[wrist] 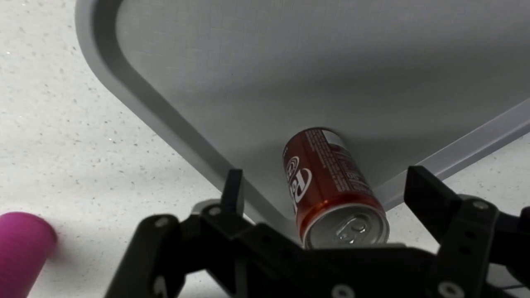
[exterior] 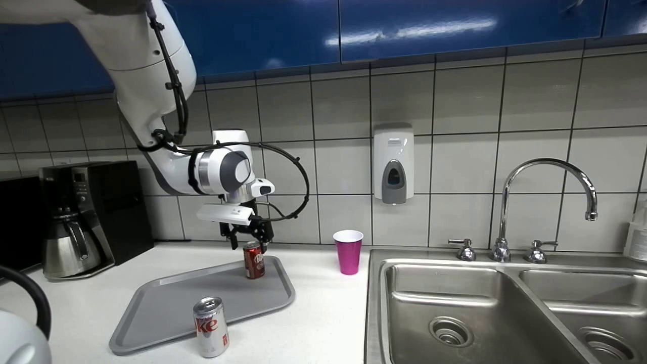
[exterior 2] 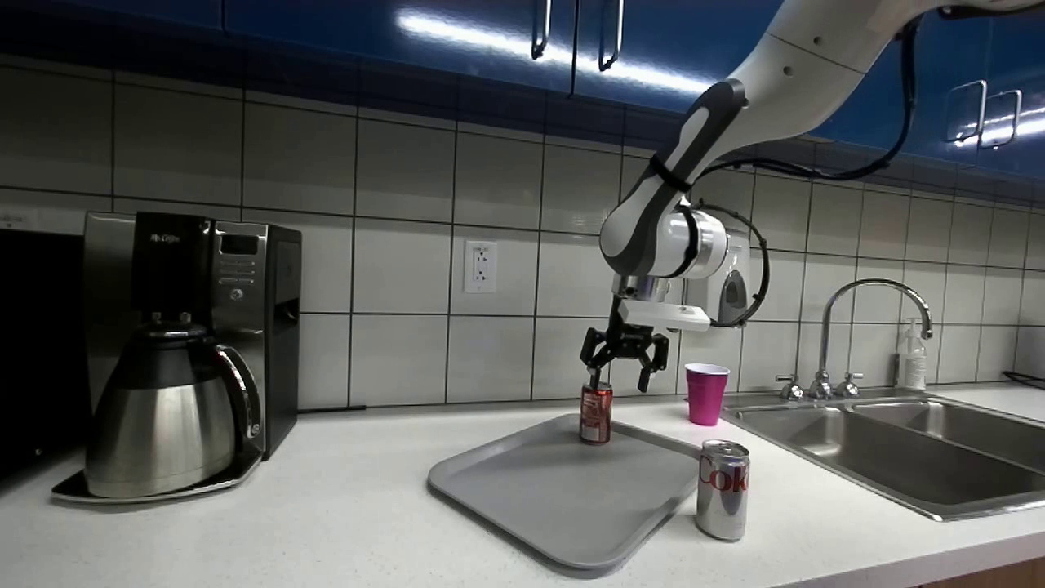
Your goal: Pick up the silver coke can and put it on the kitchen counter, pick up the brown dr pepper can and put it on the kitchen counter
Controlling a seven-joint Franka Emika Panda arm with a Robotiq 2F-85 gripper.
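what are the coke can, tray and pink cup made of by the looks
Coke can: metal, likely aluminium; shiny silvery sides and top.
Tray: probably moulded plastic, maybe fibreglass; matte grey, rounded corners, raised rim.
Cup: likely plastic, possibly paper; smooth pink walls, white inside.

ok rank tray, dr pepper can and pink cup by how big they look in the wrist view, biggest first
1. Tray, though cropped
2. Dr Pepper can
3. Pink cup, by its visible part only; the picture edge cuts it off
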